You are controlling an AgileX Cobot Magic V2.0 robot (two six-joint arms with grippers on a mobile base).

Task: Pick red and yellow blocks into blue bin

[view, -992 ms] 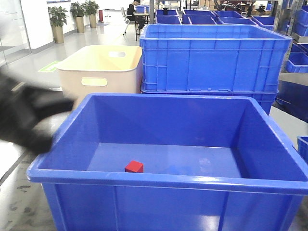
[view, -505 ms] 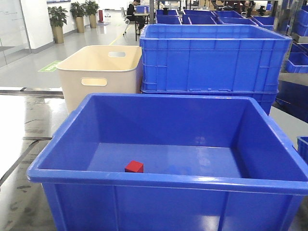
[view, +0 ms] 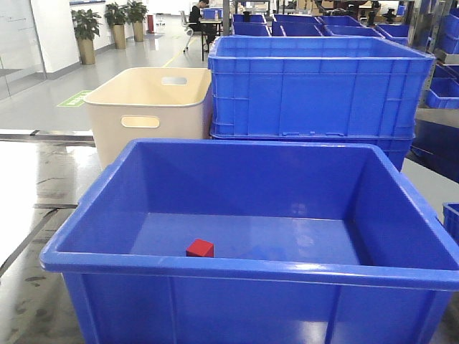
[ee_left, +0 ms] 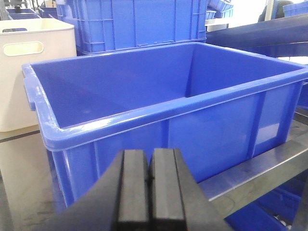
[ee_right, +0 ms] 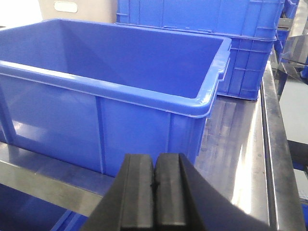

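The small plain red cube (view: pixel 200 248) lies on the floor of the large rectangular blue plastic bin (view: pixel 237 271) with smooth slanted walls and a thick rolled rim, close to the near wall and a little left of its middle, touching no wall. Nothing else shows inside the bin from the front view. The yellow brick appears in none of the views.

The bin stands on a metal table (ee_right: pixel 240 139) with a shiny top. Behind it to the left sits a beige plastic tub (view: pixel 149 111) with handle slots; as far as its inside shows, it holds nothing. Just right of that tub, directly behind the bin, stands a taller ribbed straight-walled blue crate (view: pixel 319 86); its contents are hidden from here. More blue crates stand farther back.

The left end effector (ee_left: pixel 150 185) hangs outside the bin, facing its near wall, its two black fingers pressed together with nothing between them. The right end effector (ee_right: pixel 155 192) likewise faces the same wall from outside, fingers closed on nothing.
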